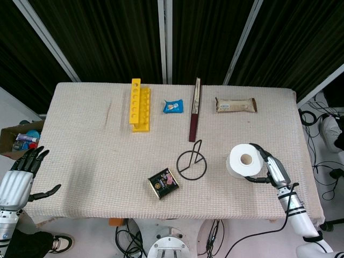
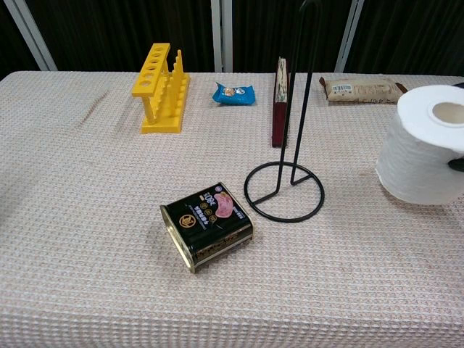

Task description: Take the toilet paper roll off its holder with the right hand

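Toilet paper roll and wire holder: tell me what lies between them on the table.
Nothing but bare tablecloth. In the chest view the toilet paper roll stands apart from the wire holder, with only woven cloth between; the head view agrees.

Seven single items on a cloth-covered surface [image 1: 86,156], plus two robot hands.

There is one white toilet paper roll [image 1: 243,160], one black wire holder [image 1: 192,161], one yellow rack with holes [image 1: 138,104], one small blue packet [image 1: 173,106], one dark upright book [image 1: 194,108], one tan wrapped bar [image 1: 235,104] and one black tin [image 1: 163,183]. One right robot hand [image 1: 267,169] and one left robot hand [image 1: 24,174] appear at the edges.
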Robot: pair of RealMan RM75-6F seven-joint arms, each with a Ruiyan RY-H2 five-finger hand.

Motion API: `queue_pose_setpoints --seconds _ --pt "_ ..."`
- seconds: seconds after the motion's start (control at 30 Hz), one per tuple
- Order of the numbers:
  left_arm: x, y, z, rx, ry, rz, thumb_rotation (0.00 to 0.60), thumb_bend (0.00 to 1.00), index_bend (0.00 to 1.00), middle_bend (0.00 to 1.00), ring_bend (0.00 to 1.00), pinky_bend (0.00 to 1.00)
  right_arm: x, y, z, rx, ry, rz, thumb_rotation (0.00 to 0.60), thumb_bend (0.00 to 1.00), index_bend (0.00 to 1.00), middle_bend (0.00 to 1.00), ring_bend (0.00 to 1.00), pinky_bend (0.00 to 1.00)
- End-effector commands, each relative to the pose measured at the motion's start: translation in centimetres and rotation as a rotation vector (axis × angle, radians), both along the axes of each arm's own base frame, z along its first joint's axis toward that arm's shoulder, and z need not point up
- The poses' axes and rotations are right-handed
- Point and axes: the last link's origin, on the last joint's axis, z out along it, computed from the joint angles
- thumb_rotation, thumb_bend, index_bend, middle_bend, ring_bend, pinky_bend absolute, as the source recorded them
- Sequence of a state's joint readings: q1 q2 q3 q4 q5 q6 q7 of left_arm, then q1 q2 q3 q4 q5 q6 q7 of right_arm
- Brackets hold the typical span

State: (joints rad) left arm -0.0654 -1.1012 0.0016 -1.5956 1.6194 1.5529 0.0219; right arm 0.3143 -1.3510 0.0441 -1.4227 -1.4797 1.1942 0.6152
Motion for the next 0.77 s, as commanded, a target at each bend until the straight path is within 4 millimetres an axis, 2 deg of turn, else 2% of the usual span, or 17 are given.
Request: queue_pose_setpoints --seconds 0.03,0.13,0.3,0.4,0.5,0.63,0.77 --pt "0.0 0.0 0.0 0.0 0.0 -0.001 0.351 0.15 0.09 0.05 0.06 0.22 -0.3 0.0 0.2 0.028 0.041 0.029 0.6 0.07 0.0 0.0 0.0 0.0" --pt "0.1 -0.1 0.0 0.003 0.0 -0.002 0.351 0.15 0.09 0.05 0.06 0.22 -0.6 0.4 1.0 -0.01 0.041 0.05 0.6 0.0 0.0 0.0 0.0 0.0" --pt "0.1 -0.1 0.0 0.004 0.001 -0.003 0.354 0.15 0.09 0.05 0.06 0.22 -1.2 2.5 3.4 -0.082 0.086 0.101 0.6 0.0 0.0 0.0 0.0 0.0" --pt "0.1 -0.1 0.0 0.004 0.002 0.001 0.354 0.15 0.09 0.05 0.06 0.22 -1.6 4.9 5.9 -0.196 0.262 0.162 0.6 0.0 0.0 0.0 0.0 0.0" --pt "0.1 -0.1 -0.1 0.0 0.002 0.0 0.351 0.15 0.09 0.05 0.06 0.22 -2.0 6.7 7.6 -0.281 0.443 0.136 0.6 0.0 0.0 0.0 0.0 0.0" --pt "0.1 -0.1 -0.1 0.003 0.002 -0.002 0.351 0.15 0.09 0.05 0.06 0.22 -2.8 7.8 8.6 -0.307 0.551 0.07 0.6 0.04 0.0 0.0 0.0 0.0" --pt "0.1 -0.2 -0.1 0.003 0.002 -0.001 0.355 0.15 0.09 0.05 0.06 0.22 -4.1 8.4 8.7 -0.331 0.613 0.015 0.6 0.04 0.0 0.0 0.0 0.0"
